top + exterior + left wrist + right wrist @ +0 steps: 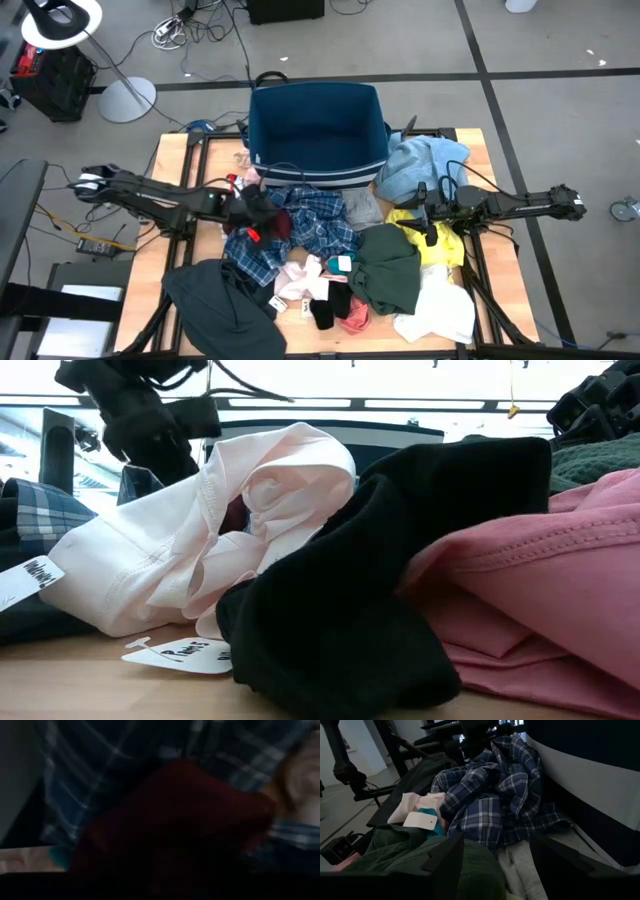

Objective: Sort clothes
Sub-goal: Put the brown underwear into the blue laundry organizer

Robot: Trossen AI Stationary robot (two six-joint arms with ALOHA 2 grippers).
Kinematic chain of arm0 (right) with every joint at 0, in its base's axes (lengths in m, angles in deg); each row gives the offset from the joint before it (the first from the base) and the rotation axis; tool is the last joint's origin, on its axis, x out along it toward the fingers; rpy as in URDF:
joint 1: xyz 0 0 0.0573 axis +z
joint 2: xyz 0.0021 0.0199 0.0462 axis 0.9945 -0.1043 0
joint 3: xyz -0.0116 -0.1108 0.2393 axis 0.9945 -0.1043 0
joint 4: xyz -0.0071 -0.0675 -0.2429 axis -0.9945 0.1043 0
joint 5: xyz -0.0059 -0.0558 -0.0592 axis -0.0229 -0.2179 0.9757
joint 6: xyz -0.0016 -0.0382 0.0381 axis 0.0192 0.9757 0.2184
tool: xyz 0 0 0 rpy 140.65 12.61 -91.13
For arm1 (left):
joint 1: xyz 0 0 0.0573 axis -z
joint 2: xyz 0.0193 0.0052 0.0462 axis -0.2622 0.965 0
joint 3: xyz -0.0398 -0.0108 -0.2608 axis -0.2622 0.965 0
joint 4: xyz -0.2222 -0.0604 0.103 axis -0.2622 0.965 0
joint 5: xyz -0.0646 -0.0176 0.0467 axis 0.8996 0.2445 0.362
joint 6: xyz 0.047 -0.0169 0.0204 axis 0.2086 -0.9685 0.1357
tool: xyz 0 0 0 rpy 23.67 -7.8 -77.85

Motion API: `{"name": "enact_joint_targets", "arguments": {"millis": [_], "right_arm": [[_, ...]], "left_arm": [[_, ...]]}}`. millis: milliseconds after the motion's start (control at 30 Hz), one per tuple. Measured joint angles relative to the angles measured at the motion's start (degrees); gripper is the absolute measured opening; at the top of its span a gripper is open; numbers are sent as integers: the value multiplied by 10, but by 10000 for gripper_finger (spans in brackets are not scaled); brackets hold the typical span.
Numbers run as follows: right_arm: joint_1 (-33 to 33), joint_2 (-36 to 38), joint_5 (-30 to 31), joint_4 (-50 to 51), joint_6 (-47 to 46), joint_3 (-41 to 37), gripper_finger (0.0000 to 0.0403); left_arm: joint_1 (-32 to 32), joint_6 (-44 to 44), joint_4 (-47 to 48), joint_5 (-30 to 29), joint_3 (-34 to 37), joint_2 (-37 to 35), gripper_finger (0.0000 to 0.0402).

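Note:
The clothes lie heaped on the wooden table in front of a navy bin (318, 130). My left gripper (262, 215) hangs just over a maroon garment (175, 820) that lies on the blue plaid shirt (320, 225). My right gripper (497, 840) waits open at the table's right, above the dark green garment (385, 270) and the yellow one (440, 245), with nothing held. Nearer the front lie a pale pink piece (200, 550), a black one (380, 580) and a salmon pink one (560, 590).
A light blue garment (420, 165) lies against the bin's right corner. A dark grey garment (225, 300) hangs over the front left edge, and a white one (440, 310) lies front right. A small grey piece (362, 208) sits by the plaid shirt. Paper tags (180, 655) lie on the wood.

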Motion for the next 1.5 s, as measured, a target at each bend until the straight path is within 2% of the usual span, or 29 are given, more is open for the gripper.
{"name": "enact_joint_targets", "arguments": {"millis": [67, 167, 267, 433, 567, 833, 1000, 1133, 1500], "right_arm": [[0, 0, 0, 0, 0, 0, 231], [0, 0, 0, 0, 0, 0, 231], [0, 0, 0, 0, 0, 0, 231], [0, 0, 0, 0, 0, 0, 231], [0, -1, 0, -5, 0, 0, 231], [0, -2, 0, -9, 0, 0, 231], [0, -2, 0, -9, 0, 0, 231], [0, -2, 0, -9, 0, 0, 231], [0, -2, 0, -9, 0, 0, 231]], "left_arm": [[0, 0, -7, -9, 0, 2, 111], [0, -3, -12, -5, 0, -1, 27], [9, -36, -8, -1, -5, -16, 7], [33, -74, 61, -10, -73, -29, 3], [51, -75, 143, -58, -172, -29, 2], [55, -31, 203, -139, -347, -28, 1], [24, 29, 193, -173, -428, -16, 0], [-20, 80, 170, -176, -505, 12, 0], [-131, 197, 97, -175, -749, 147, 0]]}}
